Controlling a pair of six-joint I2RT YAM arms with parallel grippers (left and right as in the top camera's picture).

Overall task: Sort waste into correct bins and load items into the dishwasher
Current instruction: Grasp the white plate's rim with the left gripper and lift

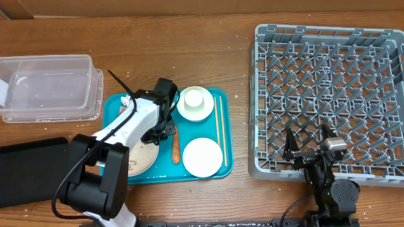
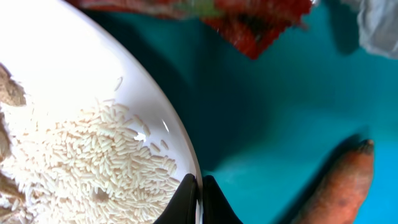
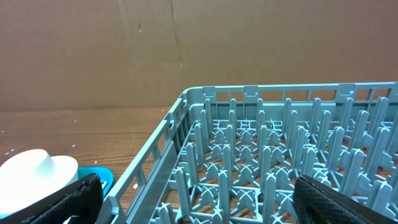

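My left gripper (image 2: 200,198) is shut on the rim of the white plate (image 2: 81,93), which holds pale rice scraps (image 2: 93,155). The plate (image 1: 142,159) lies at the front left of the teal tray (image 1: 226,169), partly under my left arm. An orange carrot (image 1: 176,146) lies beside it and shows in the left wrist view (image 2: 342,186). A red wrapper (image 2: 249,25) and a white tissue (image 2: 380,25) lie beyond the plate. A white bowl (image 1: 202,156), a cup in a bowl (image 1: 194,103) and chopsticks (image 1: 219,129) sit on the tray. My right gripper (image 3: 199,199) is open and empty over the grey rack's near left corner (image 3: 261,155).
The grey dish rack (image 1: 328,94) fills the right side. A clear plastic tub (image 1: 50,88) stands at the far left. A flat black tray (image 1: 31,170) lies at the front left. Bare wooden table lies between the teal tray and the rack.
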